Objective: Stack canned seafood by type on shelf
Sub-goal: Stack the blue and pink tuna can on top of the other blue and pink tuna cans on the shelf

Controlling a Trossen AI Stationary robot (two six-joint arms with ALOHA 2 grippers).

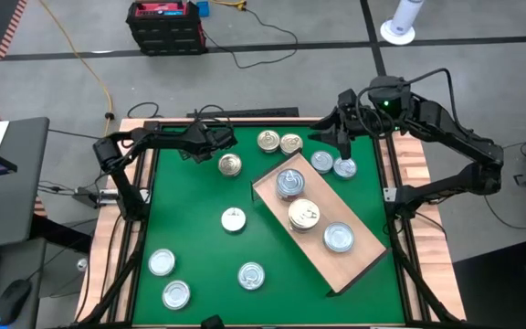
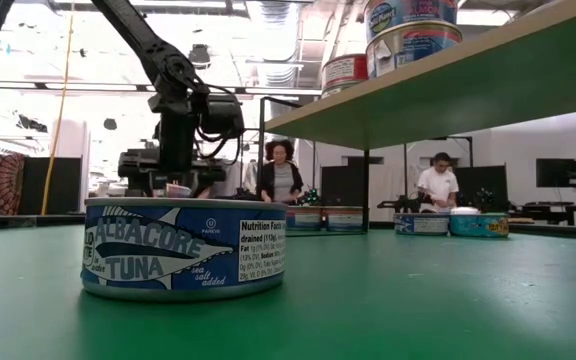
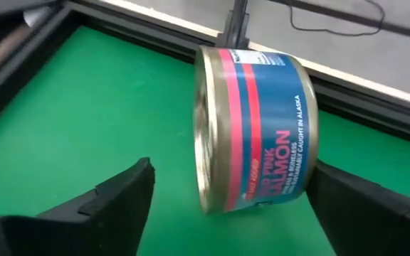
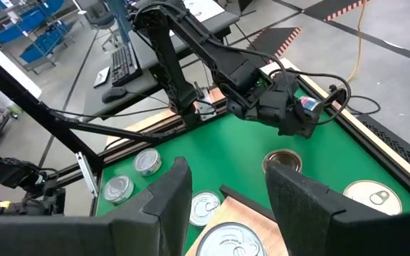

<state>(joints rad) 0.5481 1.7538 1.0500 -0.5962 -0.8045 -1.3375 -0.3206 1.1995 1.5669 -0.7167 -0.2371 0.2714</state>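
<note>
- While the left gripper [image 1: 219,139] was held at the far left of the green mat [image 1: 194,247], its fingers [image 3: 112,195] were spread wide around a pink salmon can [image 3: 255,128], seen on edge between them.
- Right gripper [image 1: 343,146] was noted far right, fingers partly parted, nothing gripped.
- Several cans [image 1: 303,214], some stacked, were seen on the shelf [image 1: 359,260]; others lay scattered on the mat.

Blue-and-pink salmon can [image 3: 258,131]; green mat [image 1: 199,247], seemingly plain.

The shelf [image 2: 448,90] holds its tins [image 2: 408,30] on top.
</note>
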